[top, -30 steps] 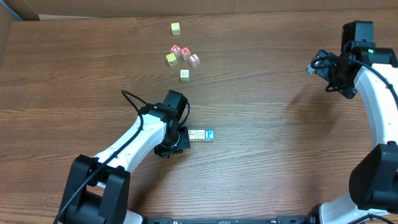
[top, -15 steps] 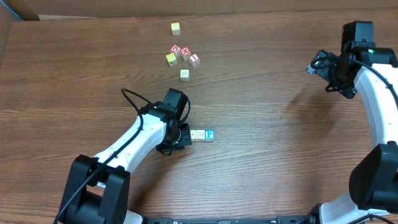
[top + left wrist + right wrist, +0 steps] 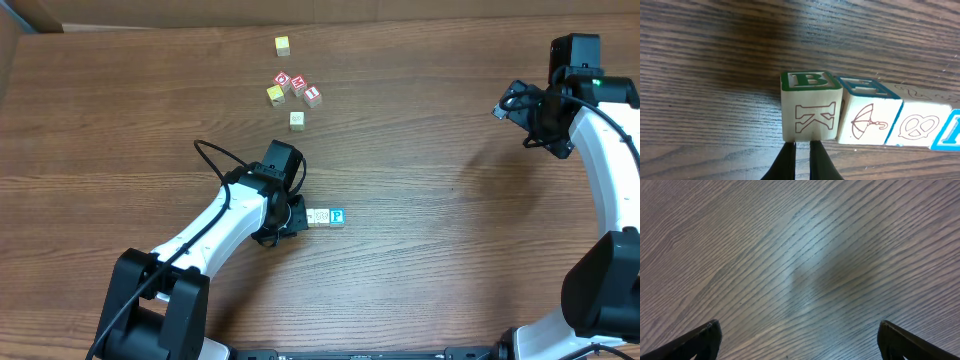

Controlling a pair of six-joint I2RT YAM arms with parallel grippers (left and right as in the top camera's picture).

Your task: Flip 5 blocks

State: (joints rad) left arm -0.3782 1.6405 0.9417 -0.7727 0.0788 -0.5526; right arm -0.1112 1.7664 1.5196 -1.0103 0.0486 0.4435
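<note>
A row of blocks (image 3: 322,216) lies mid-table, with the blue "P" block (image 3: 337,216) at its right end. The left wrist view shows the row close up: a block with a "K" face and a green "B" on top (image 3: 811,107), an umbrella block (image 3: 870,120), a pretzel block (image 3: 917,125), and the blue-edged block (image 3: 950,132) cut off at the frame edge. My left gripper (image 3: 803,146) (image 3: 298,215) is shut with nothing between its fingers; the tips touch the lower edge of the "K" block. My right gripper (image 3: 800,340) (image 3: 520,108) hovers open over bare wood at the far right.
At the far side of the table lie a yellow cube (image 3: 283,45), three red-and-white cubes (image 3: 299,86), another yellow cube (image 3: 275,95) and a cream cube (image 3: 297,119). The left arm's black cable (image 3: 215,160) loops above the wrist.
My left gripper has shifted slightly toward the far side at the row's left end. The row of blocks and the right arm have not visibly moved.
</note>
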